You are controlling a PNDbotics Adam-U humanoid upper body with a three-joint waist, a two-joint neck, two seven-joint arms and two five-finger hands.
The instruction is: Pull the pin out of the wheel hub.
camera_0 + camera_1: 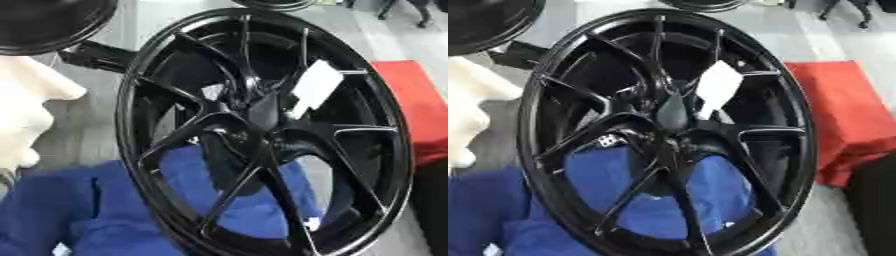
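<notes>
Wheel: a glossy black alloy wheel fills both views, standing tilted on its rim, thin paired spokes running out from the centre to a deep barrel.
Hub: the hub sits a little above the middle of the wheel, where the spokes meet; it is dark and hard to read.
Pin: a dark, blunt, rounded piece stands out of the hub centre in the right eye view; I take this for the pin, though black on black leaves its outline uncertain.
Tag: a white tag hangs just beside the hub, up and to the right, partly over the spokes.
Underneath: blue cloth lies under and behind the lower half of the wheel, showing through the spoke gaps.
Surroundings: a red block lies to the right, a pale rounded object to the left, another black wheel in the upper left corner.
Hands: neither robot hand shows in either view, so the state of the fingers cannot be told.
Handling, as a judgement: the wheel looks heavy and stiff and should stay put; the pin looks small, rigid and smooth, likely slippery on a glossy finish.
Where to hold: pinch the pin's exposed end and draw straight out along the hub axis, keeping clear of the tag.
Risk: a sideways pull may jam the pin or tip the leaning wheel.
</notes>
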